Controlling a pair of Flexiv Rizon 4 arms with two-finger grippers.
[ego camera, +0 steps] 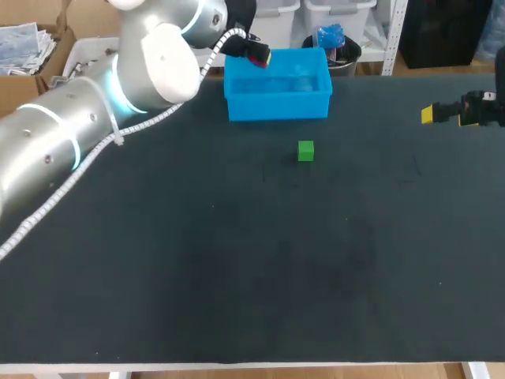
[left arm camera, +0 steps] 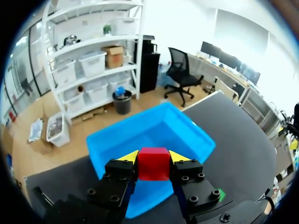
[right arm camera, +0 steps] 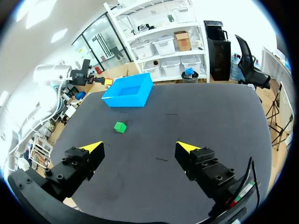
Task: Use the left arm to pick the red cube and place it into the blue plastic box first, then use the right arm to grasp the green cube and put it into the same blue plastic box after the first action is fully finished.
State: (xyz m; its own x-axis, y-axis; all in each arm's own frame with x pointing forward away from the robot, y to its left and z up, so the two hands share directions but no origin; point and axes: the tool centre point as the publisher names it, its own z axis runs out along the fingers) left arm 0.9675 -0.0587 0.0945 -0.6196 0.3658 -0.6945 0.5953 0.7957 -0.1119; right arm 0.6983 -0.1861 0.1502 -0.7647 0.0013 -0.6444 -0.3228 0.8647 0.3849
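Left gripper (left arm camera: 153, 159) pinching smooth red cube (left arm camera: 153, 167) above open rectangular blue plastic box (ego camera: 276, 106); right gripper (right arm camera: 140, 148) spread wide above matte dark table (ego camera: 197, 260); green cube (ego camera: 305, 151) on table near box front.

- We see a dark, near-black tabletop (ego camera: 237, 276) with a matte face. It fills most of the head view.
- Along its near side runs a pale edge (ego camera: 237, 365), thin and light against the dark top.
- At the near right corner a white frame piece (ego camera: 476, 369) shows just under that edge.
- Some faint thin marks (ego camera: 276, 178) lie on the surface around the middle — too slight for us to tell what they are.
- In the right wrist view we make out a short dark line (right arm camera: 161, 159) on the same surface.
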